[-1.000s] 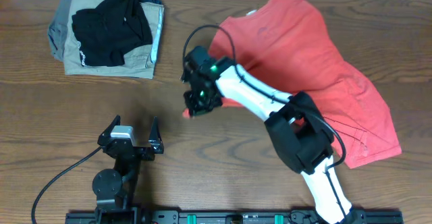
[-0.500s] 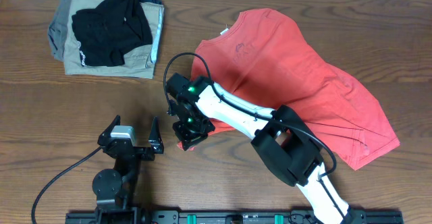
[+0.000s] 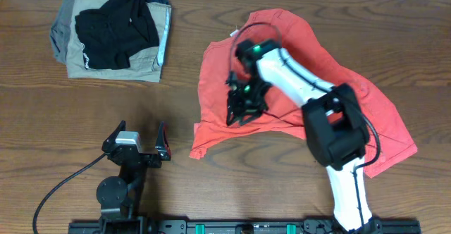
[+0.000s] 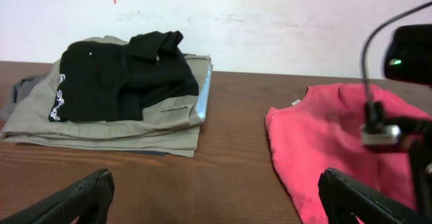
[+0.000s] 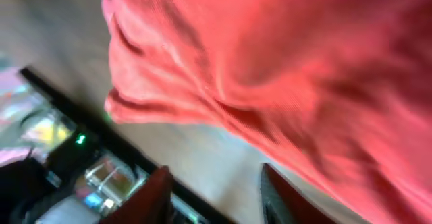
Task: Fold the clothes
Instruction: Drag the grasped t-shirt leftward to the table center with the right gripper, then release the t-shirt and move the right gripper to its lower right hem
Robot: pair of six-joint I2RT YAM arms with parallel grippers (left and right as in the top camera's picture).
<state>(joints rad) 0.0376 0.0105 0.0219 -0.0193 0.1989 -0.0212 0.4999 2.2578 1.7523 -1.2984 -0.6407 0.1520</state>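
Note:
The red-orange T-shirt (image 3: 215, 121) lies crumpled and spread across the right half of the table, printed side up. Its lower left corner reaches toward the table's front. It also shows in the left wrist view (image 4: 317, 143) and fills the blurred right wrist view (image 5: 283, 62). My right gripper (image 3: 238, 118) hovers over the shirt's left part, with its fingers (image 5: 216, 193) apart and empty. My left gripper (image 3: 138, 141) rests near the front edge, to the left of the shirt, with its fingers (image 4: 219, 204) wide open and empty.
A pile of folded khaki and grey garments (image 3: 70, 54) with a black garment (image 3: 116, 26) on top sits at the back left; it also shows in the left wrist view (image 4: 101, 133). Bare wood lies between the pile and the shirt. The arm mounts stand along the front edge.
My right gripper dragged the shirt's left edge toward the front left, let it go, and moved back right over the shirt. The left arm has not moved.

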